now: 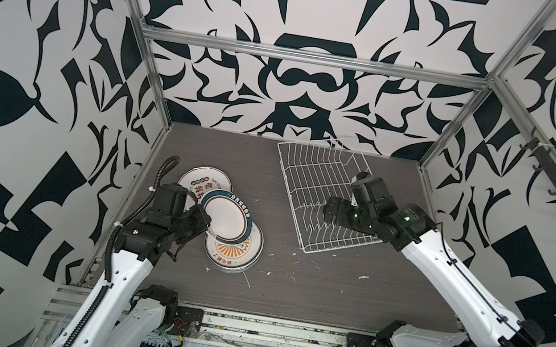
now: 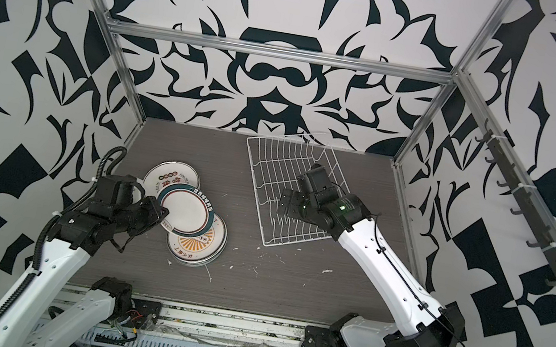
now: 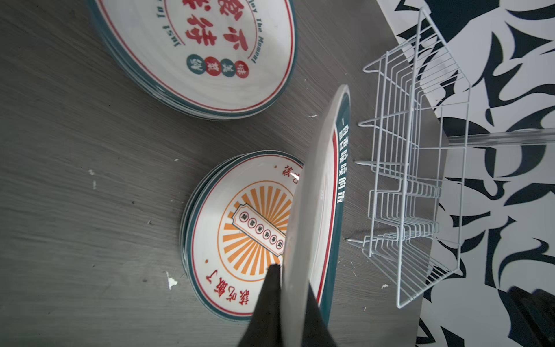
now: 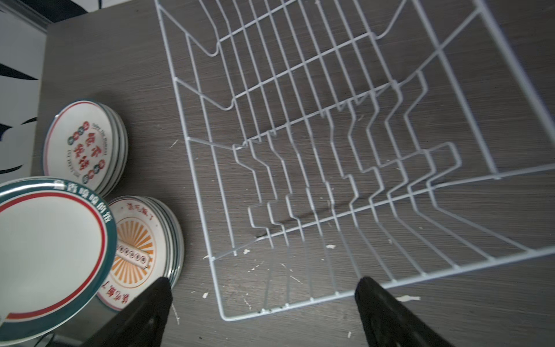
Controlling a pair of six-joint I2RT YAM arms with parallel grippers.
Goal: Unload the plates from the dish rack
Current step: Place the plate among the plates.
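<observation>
Two stacks of round white plates, the character-printed stack (image 1: 205, 182) and the orange sunburst stack (image 1: 232, 253), lie near the left edge of the grey wood-grain tabletop (image 1: 324, 297), while the white wire dish rack (image 1: 313, 184) toward the far right corner shows every slot bare. The left claw (image 3: 289, 300) pinches the rim of a tilted white plate with a dark green rim (image 1: 227, 217) just above both stacks; the right claw (image 4: 263, 284) hangs spread and empty over the rack's near end. Unloading appears all but complete: only this plate awaits setting down.
</observation>
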